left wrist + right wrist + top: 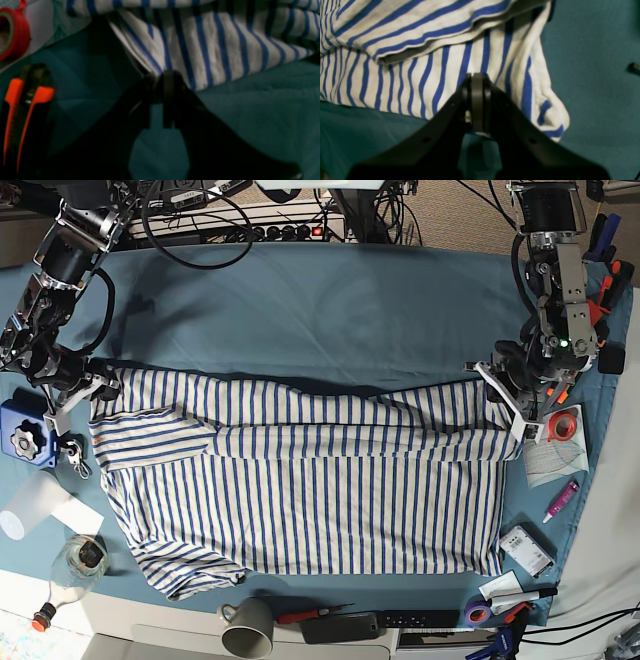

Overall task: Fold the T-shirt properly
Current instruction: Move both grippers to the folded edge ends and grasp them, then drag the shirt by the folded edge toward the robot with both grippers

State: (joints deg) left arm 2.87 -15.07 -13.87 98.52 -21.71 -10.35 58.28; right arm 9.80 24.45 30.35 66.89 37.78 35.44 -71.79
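The T-shirt (300,490), white with thin blue stripes, lies spread on the teal table cloth (300,310). Its far part forms a doubled band across the width. My left gripper (160,80) is shut on the shirt's edge (212,50). In the base view it sits at the shirt's far right corner (505,402). My right gripper (476,80) is shut on a fold of the shirt (420,75), well above the cloth. In the base view it is at the far left corner (90,392).
A red tape roll (563,425) and orange-handled tools (25,112) lie close to my left gripper. A blue box (25,435), a glass bottle (75,565) and a cup stand at the left. A mug (250,627), pens and a remote line the front edge.
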